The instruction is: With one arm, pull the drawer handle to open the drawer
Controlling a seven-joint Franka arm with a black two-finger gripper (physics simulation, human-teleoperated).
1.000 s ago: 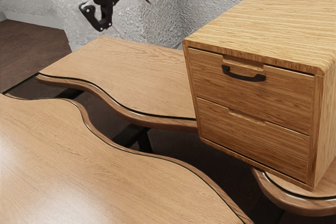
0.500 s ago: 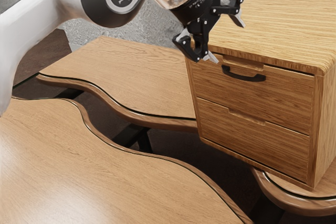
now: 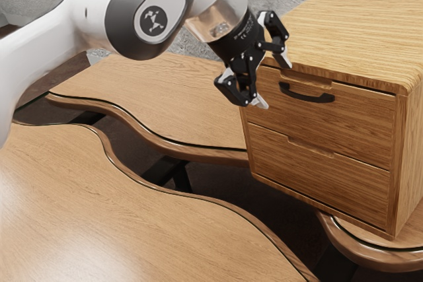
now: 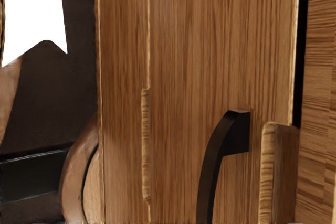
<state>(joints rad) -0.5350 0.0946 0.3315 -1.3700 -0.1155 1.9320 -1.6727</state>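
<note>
A wooden two-drawer cabinet point(image 3: 357, 31) stands at the exterior view's right. Its upper drawer point(image 3: 344, 120) carries a black bow handle point(image 3: 307, 95) and sits flush with the cabinet front. My black gripper point(image 3: 273, 84) hangs open right in front of that drawer's end nearest the arm, just beside the handle and not touching it. One fingertip point(image 3: 285, 63) is near the drawer's top edge, the other lower down. In the wrist view the handle point(image 4: 218, 156) curves close ahead of my hand against the drawer front point(image 4: 184, 51).
The lower drawer point(image 3: 317, 170) has only a wooden grip notch. Wavy-edged wooden tabletops point(image 3: 165, 90) point(image 3: 79, 216) lie below the arm with dark gaps between them. The cabinet rests on a rounded table point(image 3: 370, 249). A rough grey wall stands behind.
My arm swung in from the upper left to the cabinet, then dropped and came forward, so the open gripper went from the cabinet's top corner to the upper drawer's front.
</note>
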